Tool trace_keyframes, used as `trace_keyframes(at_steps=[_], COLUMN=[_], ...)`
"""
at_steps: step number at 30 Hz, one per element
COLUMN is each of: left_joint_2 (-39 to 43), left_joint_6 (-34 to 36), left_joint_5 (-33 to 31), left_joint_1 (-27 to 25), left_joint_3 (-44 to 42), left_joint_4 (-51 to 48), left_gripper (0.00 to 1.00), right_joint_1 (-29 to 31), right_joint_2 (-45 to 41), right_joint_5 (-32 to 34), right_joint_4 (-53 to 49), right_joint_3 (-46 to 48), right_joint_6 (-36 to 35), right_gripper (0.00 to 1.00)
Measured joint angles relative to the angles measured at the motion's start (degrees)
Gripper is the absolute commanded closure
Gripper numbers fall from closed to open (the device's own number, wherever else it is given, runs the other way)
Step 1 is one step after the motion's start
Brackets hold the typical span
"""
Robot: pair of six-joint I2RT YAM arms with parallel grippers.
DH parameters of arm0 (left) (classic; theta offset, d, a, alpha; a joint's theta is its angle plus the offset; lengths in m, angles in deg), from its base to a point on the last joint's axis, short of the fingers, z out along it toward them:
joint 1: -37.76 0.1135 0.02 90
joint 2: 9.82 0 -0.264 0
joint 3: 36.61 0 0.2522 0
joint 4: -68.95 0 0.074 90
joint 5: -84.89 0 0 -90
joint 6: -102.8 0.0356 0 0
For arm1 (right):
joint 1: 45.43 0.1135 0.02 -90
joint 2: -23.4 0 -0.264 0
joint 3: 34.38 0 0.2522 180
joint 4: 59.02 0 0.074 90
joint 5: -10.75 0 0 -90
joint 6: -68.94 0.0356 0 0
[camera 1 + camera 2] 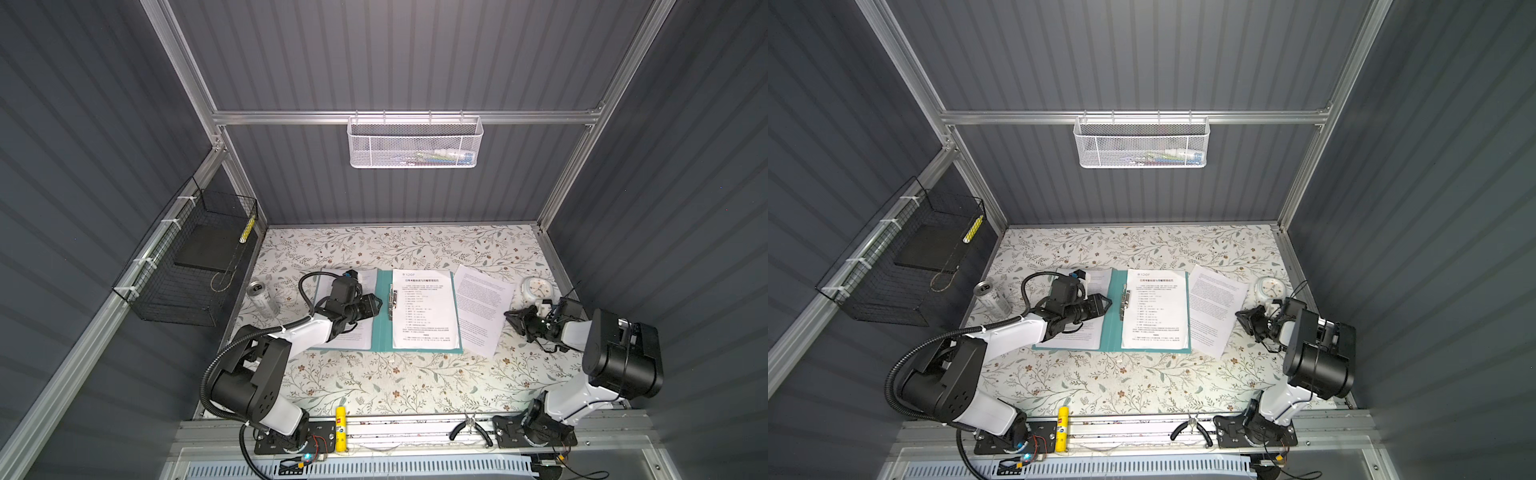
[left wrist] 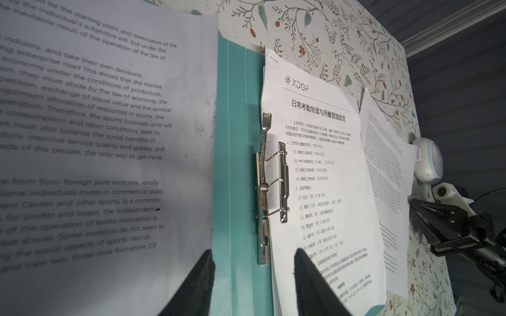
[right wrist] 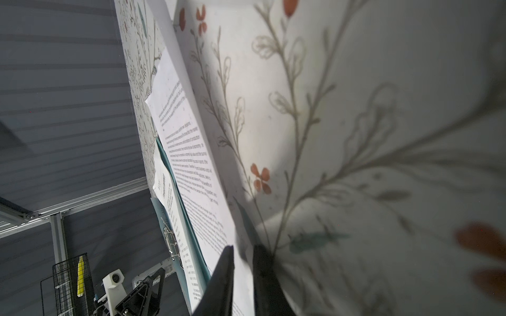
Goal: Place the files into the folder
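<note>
hovering over the open teal card folder (image 1: 383, 332) with its steel clip (image 1: 392, 301), flat on the table (image 1: 374, 386), the left gripper (image 1: 376, 304) shows jaws apart, empty. the files (image 1: 424, 311), likely thin, floppy, slick, lie two on its flaps, one loose sheet (image 1: 478, 316) to the right; pinch an edge. the right gripper (image 3: 242, 251) straddles that edge, jaws nearly together; grip unclear.

Flowered tablecloth (image 1: 415, 386), taken as reference. Near its left edge: a silver drinks can (image 1: 262, 298). Near its right edge: a small white clock (image 1: 536, 289). Just off its near edge, on a metal rail (image 1: 407, 434): a yellow glue stick (image 1: 341, 428) and black-handled pliers (image 1: 469, 428), well apart. Above its far edge, hung on the back wall: a white mesh basket (image 1: 395, 145), contents too blurred to name. Beyond its left edge, on the side wall: a black wire basket (image 1: 174, 307) holding a black slab (image 1: 205, 249) and a slim yellow item (image 1: 248, 230).
</note>
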Motion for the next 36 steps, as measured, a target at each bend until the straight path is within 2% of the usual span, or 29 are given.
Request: trace_keyframes(at_steps=[6, 14, 22, 28, 33, 36], left_joint_2=[-0.96, -2.67, -2.67, -2.62, -1.55, -0.15], left_joint_6=[0.00, 0.00, 0.02, 0.04, 0.04, 0.02], left_joint_5=[0.17, 0.87, 0.83, 0.83, 1.03, 1.05], left_joint_1=[0.00, 0.00, 0.00, 0.00, 0.02, 0.07], left_joint_3=[0.00, 0.09, 0.74, 1.42, 1.42, 1.42], left_joint_4=[0.87, 1.42, 0.79, 0.37, 0.31, 0.31], left_gripper=[0.51, 0.52, 0.52, 0.52, 0.52, 0.52], right_joint_1=[0.33, 1.73, 1.99, 2.23, 5.38, 9.01], right_joint_2=[0.00, 0.00, -1.33, -14.40, -25.92, -29.11], right_joint_5=[-0.31, -0.50, 0.09, 1.92, 4.15, 5.97], right_joint_4=[0.20, 0.15, -1.66, -9.86, -18.62, -23.10], right_joint_3=[0.26, 0.11, -0.13, -2.32, -10.67, -16.68], right_joint_6=[0.52, 0.76, 0.79, 0.20, -1.22, -2.43], right_gripper=[0.85, 1.00, 1.00, 1.00, 1.00, 1.00])
